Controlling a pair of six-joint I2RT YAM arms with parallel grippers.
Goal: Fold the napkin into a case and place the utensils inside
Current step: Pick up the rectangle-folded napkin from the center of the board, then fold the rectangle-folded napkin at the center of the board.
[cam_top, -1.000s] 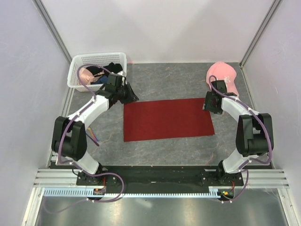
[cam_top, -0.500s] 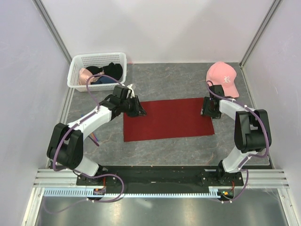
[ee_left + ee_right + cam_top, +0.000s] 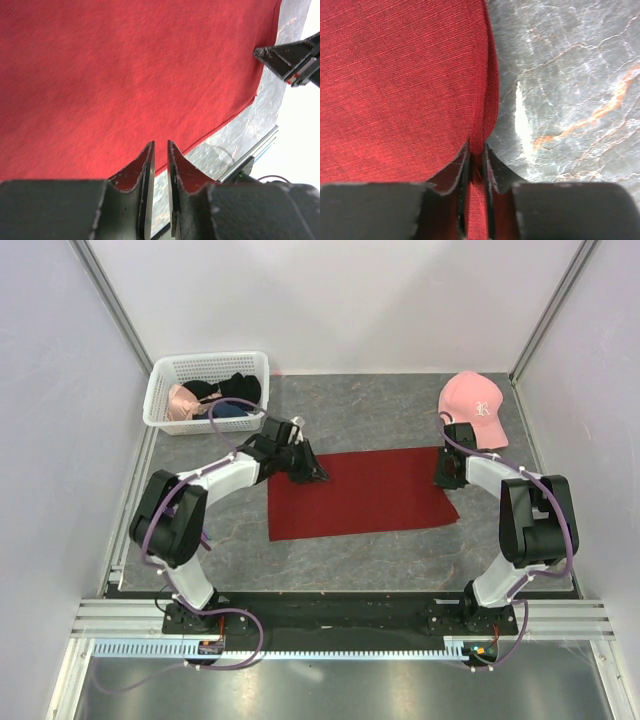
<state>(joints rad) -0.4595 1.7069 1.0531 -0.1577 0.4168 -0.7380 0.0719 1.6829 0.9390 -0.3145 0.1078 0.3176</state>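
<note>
Right wrist view showed the right claw [image 3: 477,148] pinching the edge of the napkin [image 3: 395,75], probably limp and light; the left claw [image 3: 160,146] stood narrow, its hold unclear.

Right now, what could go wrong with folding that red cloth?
1. The right end effector pinches only the thin edge of the dark red rectangular cloth napkin; it might slip out when lifted.
2. I cannot tell whether the left end effector grips any cloth; if not, the fold could go crooked.
3. The pink baseball cap lies just beyond the right end effector and could get bumped.
</note>
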